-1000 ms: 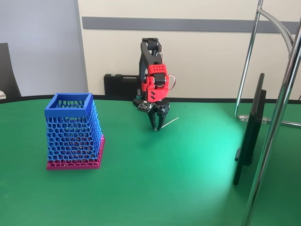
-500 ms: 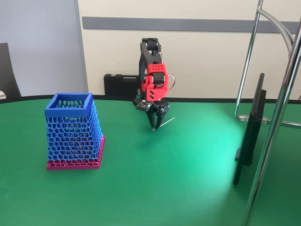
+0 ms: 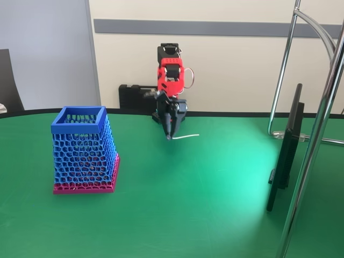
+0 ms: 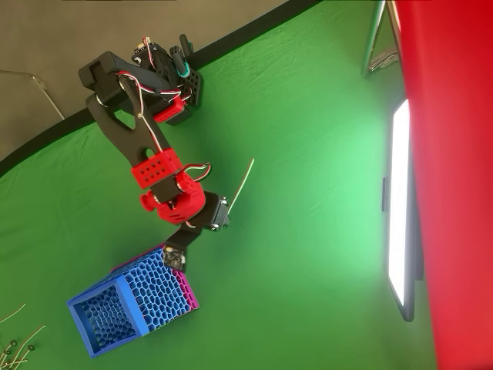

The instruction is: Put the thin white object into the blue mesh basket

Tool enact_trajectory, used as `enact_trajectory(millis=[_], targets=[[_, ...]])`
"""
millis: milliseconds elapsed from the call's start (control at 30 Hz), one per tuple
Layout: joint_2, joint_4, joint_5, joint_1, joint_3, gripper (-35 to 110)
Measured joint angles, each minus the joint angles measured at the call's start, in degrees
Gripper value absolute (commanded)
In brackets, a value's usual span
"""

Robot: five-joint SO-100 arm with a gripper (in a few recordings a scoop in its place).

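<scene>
Since a second ago the gripper point(image 3: 169, 134) has risen, clamped on one end of the thin white object point(image 3: 186, 136), now carried above the table; next comes swinging it over the blue mesh basket point(image 3: 80, 150).

In the fixed view the gripper point(image 3: 170, 134) pinches one end of the stick point(image 3: 185, 136), hiding that end. From overhead, the gripper point(image 4: 174, 257) is to the right of the basket point(image 4: 115, 312) and the stick's point(image 4: 240, 186) held end is hidden under the wrist. The desk point(image 3: 177, 215) runs off the left and bottom edges.
</scene>
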Motion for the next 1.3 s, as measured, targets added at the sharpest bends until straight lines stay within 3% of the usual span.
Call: enact_trajectory(millis=[800, 1300], targets=[[-3.3, 0.4, -30.8, 28.3, -47.5, 1], [-15.2, -16.9, -42.1, 35.8, -54.4, 1]])
